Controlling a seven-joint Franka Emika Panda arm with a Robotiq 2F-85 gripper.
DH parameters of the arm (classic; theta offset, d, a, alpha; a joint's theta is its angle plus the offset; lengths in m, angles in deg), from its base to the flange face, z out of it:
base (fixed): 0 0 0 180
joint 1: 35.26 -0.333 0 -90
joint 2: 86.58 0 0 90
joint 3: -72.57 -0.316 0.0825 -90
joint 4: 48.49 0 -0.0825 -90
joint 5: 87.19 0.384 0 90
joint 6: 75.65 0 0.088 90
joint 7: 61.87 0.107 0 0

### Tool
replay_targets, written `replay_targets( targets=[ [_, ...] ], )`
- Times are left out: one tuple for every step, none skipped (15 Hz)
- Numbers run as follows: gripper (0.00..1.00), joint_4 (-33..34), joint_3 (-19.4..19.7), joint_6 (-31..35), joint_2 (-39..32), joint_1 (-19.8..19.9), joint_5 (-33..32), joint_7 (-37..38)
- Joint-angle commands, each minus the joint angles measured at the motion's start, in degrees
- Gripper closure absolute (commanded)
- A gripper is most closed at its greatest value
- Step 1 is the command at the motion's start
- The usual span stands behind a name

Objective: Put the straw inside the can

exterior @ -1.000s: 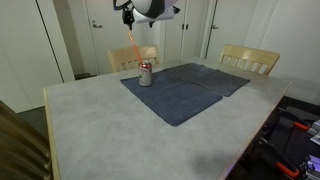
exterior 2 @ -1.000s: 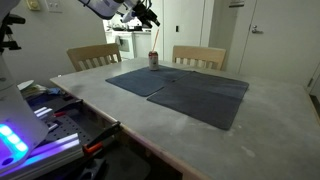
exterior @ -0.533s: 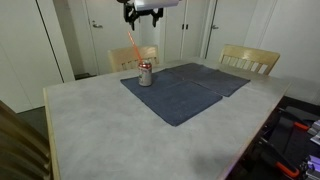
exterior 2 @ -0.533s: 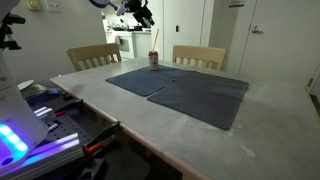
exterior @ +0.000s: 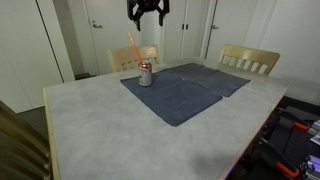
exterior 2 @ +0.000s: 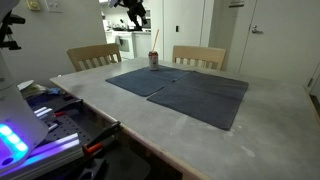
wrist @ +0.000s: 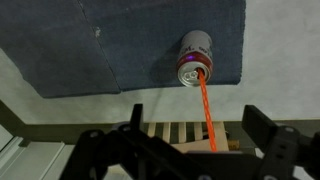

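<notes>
Hovering high over desk (exterior: 100,125): gripper (exterior: 148,14), jaws apart, empty. Straw (wrist: 205,115) leaning in can (wrist: 196,62). Insertion seemingly complete; next, only retreat upward.

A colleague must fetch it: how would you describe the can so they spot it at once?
On the grey table lie dark blue mats. At their far corner, near a wooden chair, stands the small silver can, the only thing with an orange straw sticking out.

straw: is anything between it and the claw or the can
Nothing visible does. The open claw hangs above the straw with only air between, and the straw's lower end is already in the can.
</notes>
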State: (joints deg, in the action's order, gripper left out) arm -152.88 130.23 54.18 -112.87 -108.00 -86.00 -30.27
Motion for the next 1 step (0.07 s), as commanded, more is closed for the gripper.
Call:
replay_targets(
  targets=[
    [0.0, 1.81, -10.47, -4.4, 6.13, 9.2, -3.72, 1.02]
  ],
)
